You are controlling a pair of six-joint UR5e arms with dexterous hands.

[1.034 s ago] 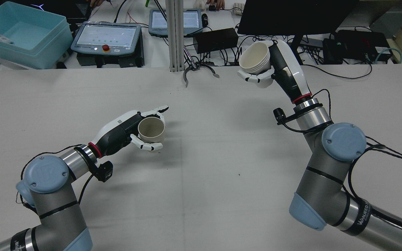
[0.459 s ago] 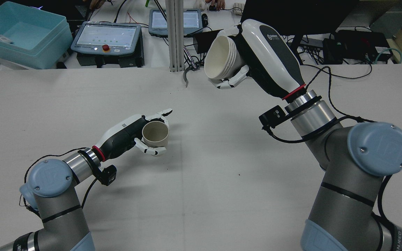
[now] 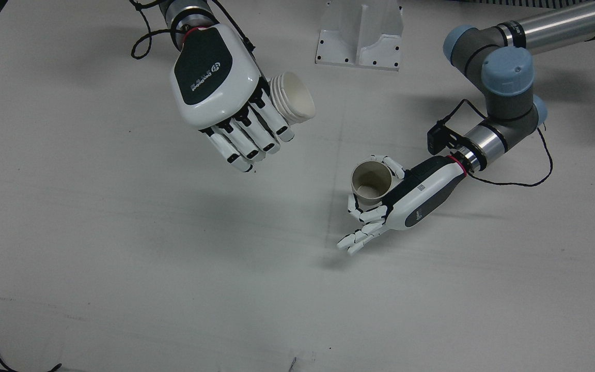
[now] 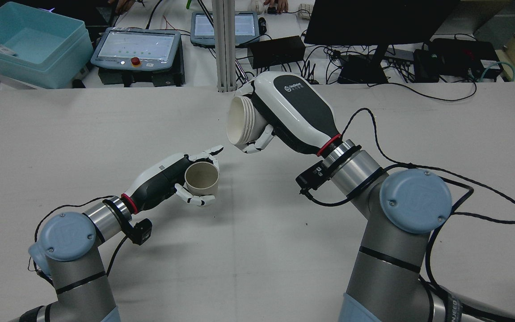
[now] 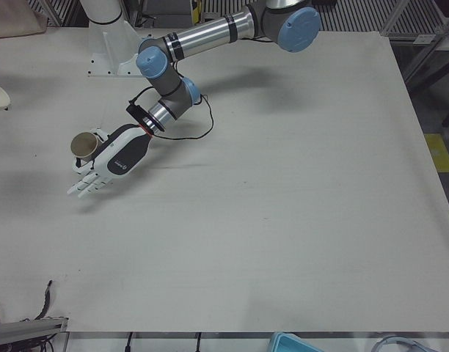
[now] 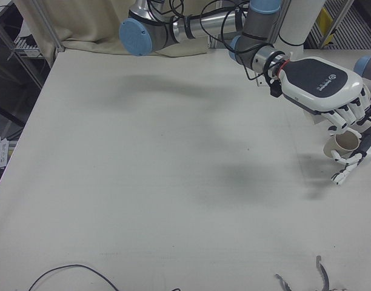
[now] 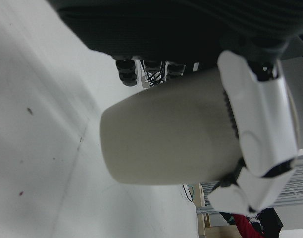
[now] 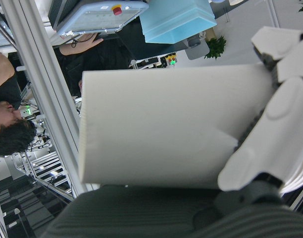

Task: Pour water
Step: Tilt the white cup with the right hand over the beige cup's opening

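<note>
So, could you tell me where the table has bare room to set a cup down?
The white table is bare across its whole operator-side half, and on the far side of the right hand too. It is crowded only mid-table, where the left hand holds the beige cup and the right carries a stack of white cups.

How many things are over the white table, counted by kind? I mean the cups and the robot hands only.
Cups: more than 2, a beige cup in the left robot hand and a stack of white cups in the right robot hand.
Robot hands: 2, the left robot hand and the right robot hand.
Total: more than 4.
</note>
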